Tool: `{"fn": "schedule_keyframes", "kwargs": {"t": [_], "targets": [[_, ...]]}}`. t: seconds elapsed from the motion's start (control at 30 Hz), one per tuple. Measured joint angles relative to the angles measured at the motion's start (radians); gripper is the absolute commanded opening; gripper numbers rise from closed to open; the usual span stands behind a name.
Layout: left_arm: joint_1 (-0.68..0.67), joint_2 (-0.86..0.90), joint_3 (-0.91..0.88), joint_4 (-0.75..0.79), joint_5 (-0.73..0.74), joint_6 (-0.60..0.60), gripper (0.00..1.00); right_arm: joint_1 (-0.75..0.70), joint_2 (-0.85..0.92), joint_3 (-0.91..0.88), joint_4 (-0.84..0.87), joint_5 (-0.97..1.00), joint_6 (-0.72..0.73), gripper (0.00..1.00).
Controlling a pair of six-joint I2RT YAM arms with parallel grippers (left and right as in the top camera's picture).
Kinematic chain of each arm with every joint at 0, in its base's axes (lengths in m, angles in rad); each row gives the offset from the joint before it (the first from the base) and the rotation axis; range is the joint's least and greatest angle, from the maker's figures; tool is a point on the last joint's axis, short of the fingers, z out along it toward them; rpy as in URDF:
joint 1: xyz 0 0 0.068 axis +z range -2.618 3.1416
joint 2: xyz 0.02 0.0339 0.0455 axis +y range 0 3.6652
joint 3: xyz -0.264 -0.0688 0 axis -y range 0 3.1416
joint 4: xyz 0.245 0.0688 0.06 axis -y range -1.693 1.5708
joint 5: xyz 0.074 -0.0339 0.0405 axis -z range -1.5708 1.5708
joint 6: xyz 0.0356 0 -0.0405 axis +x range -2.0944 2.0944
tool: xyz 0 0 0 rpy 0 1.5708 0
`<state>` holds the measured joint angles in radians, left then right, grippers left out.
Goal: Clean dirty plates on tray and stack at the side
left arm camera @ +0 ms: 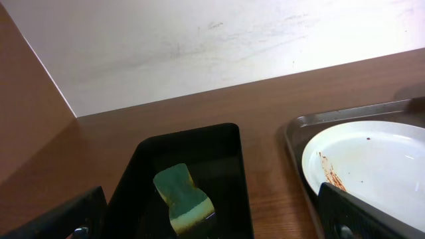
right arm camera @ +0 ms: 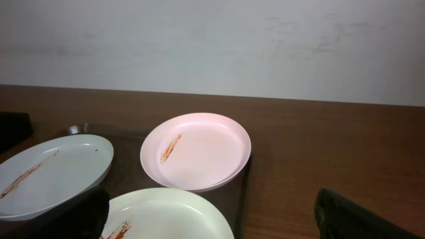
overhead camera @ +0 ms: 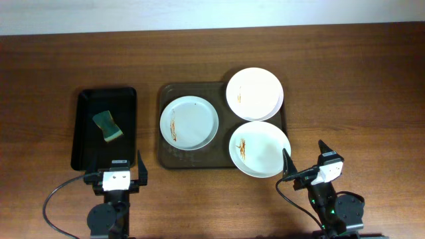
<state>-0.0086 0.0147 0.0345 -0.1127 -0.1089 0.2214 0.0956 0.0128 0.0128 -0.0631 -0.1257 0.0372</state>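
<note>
Three dirty plates lie on a dark brown tray [overhead camera: 163, 93]: a pale blue plate [overhead camera: 189, 123] at its left, a pink plate [overhead camera: 254, 93] at the back right, a cream plate [overhead camera: 260, 148] at the front right. Each has a brown smear. A green and yellow sponge [overhead camera: 107, 126] lies in a black tray [overhead camera: 83, 133] on the left. My left gripper [overhead camera: 117, 174] is open and empty, near the front of the black tray. My right gripper [overhead camera: 309, 162] is open and empty, just right of the cream plate. The sponge [left arm camera: 182, 192] and blue plate [left arm camera: 372, 162] show in the left wrist view; the pink plate [right arm camera: 196, 151] and cream plate [right arm camera: 169, 216] in the right wrist view.
The wooden table [overhead camera: 358, 86] extends right of the brown tray and between the two trays. A white wall runs along the table's far edge [overhead camera: 212, 13].
</note>
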Motion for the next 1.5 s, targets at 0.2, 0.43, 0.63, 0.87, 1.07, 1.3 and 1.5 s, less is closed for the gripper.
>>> {"fn": "schedule_keyframes", "kwargs": {"t": [0.2,0.43,0.63,0.87,1.07,1.3,1.5], "targets": [[0.000,0.000,0.000,0.000,0.000,0.000,0.99,0.000,0.000,0.000,0.000,0.000,0.000,0.98],[0.000,0.000,0.000,0.000,0.000,0.000,0.99,0.000,0.000,0.000,0.000,0.000,-0.001,0.98],[0.000,0.000,0.000,0.000,0.000,0.000,0.99,0.000,0.000,0.000,0.000,0.000,0.000,0.98],[0.000,0.000,0.000,0.000,0.000,0.000,0.99,0.000,0.000,0.000,0.000,0.000,0.000,0.98],[0.000,0.000,0.000,0.000,0.000,0.000,0.99,0.000,0.000,0.000,0.000,0.000,0.000,0.98],[0.000,0.000,0.000,0.000,0.000,0.000,0.99,0.000,0.000,0.000,-0.003,0.020,-0.001,0.98],[0.000,0.000,0.000,0.001,0.000,0.000,0.99,0.000,0.000,0.000,0.001,0.021,-0.001,0.98]]}}
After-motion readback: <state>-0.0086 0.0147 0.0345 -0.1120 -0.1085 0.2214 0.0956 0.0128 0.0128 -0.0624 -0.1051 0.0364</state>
